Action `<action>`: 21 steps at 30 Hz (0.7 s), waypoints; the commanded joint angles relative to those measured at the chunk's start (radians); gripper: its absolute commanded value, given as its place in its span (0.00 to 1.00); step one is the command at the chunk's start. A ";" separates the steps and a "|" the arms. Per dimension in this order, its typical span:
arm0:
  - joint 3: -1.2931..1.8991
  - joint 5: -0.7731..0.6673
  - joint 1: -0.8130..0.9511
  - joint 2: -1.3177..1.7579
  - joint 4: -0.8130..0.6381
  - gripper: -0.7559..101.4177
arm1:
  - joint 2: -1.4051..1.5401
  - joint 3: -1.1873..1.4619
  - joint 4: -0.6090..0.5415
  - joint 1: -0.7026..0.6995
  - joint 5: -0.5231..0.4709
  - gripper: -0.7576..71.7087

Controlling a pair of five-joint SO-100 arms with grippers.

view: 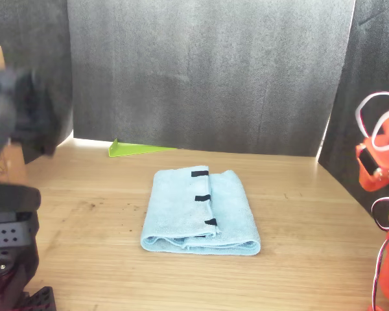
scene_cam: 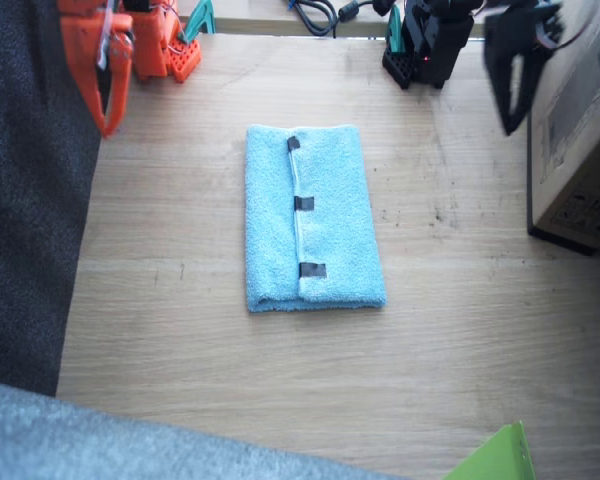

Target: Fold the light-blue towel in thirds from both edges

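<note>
The light-blue towel [scene_cam: 312, 218] [view: 201, 210] lies folded into a narrow rectangle in the middle of the wooden table. One of its edges lies on top, marked by three black tape strips [scene_cam: 304, 203] in a line down the middle; the other edge is hidden under the fold. My right gripper [scene_cam: 108, 125], orange, hangs above the table's far corner, well clear of the towel, its fingertips meeting on nothing. My left gripper [scene_cam: 511, 120], black and blurred, hovers high near the box, away from the towel. In the front view both arms show only in part at the picture's sides.
A cardboard box [scene_cam: 580, 130] stands at the table's edge beside the left arm. A green wedge [scene_cam: 495, 460] [view: 139, 149] sits at the near edge. Dark grey fabric [scene_cam: 30, 200] borders the table past the right arm. Cables [scene_cam: 315, 15] lie at the far edge.
</note>
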 commanded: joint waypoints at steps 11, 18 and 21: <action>0.336 -0.044 -0.032 0.609 0.094 0.00 | 0.597 0.313 0.055 -0.037 0.097 0.01; 0.350 -0.052 -0.040 0.609 0.087 0.00 | 0.600 0.328 0.048 -0.064 0.146 0.01; 0.350 -0.052 -0.040 0.609 0.087 0.00 | 0.600 0.328 0.048 -0.081 0.167 0.01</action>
